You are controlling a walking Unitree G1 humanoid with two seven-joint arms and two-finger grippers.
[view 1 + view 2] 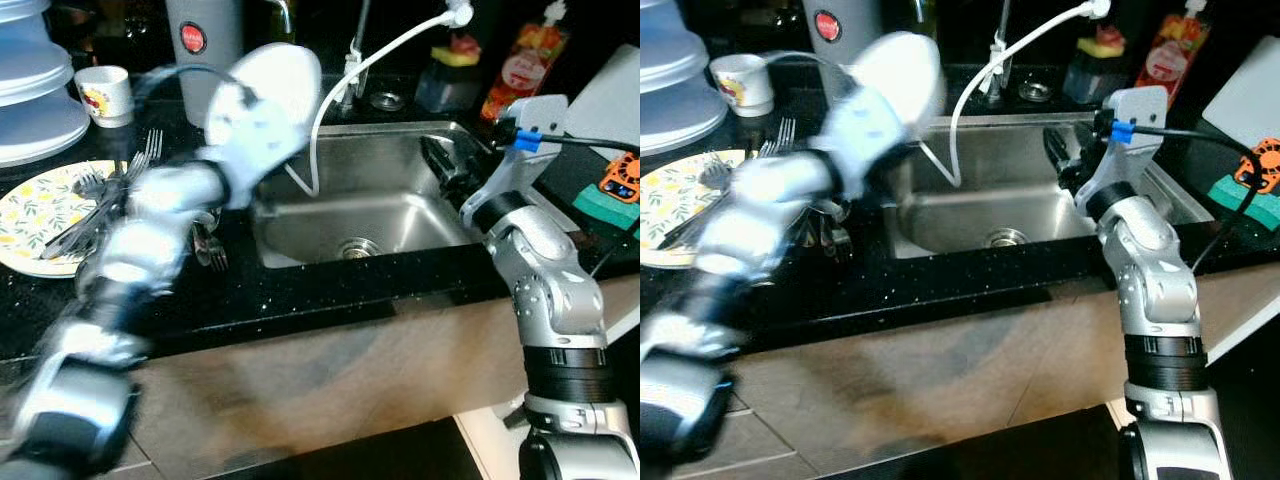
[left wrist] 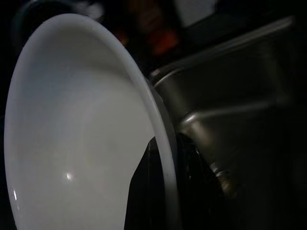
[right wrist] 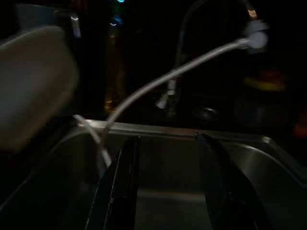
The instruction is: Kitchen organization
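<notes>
Where left claw (image 2: 165,191) pinches: plate (image 2: 76,129) rim.

black speckled counter (image 1: 300,290): patterned plate (image 1: 30,215) with forks (image 1: 140,160), cup (image 1: 105,95), sink (image 1: 400,210).

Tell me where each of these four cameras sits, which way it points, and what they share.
Left eye view: head camera, looking down at the sink; both silver arms show.
Right eye view: its stereo twin, same scene.
Left wrist view: along the left gripper, clamped on a white plate.
Right wrist view: along the right gripper, open above the sink.
Shared: both wrist views catch the sink; the right also shows the white hose.
</notes>
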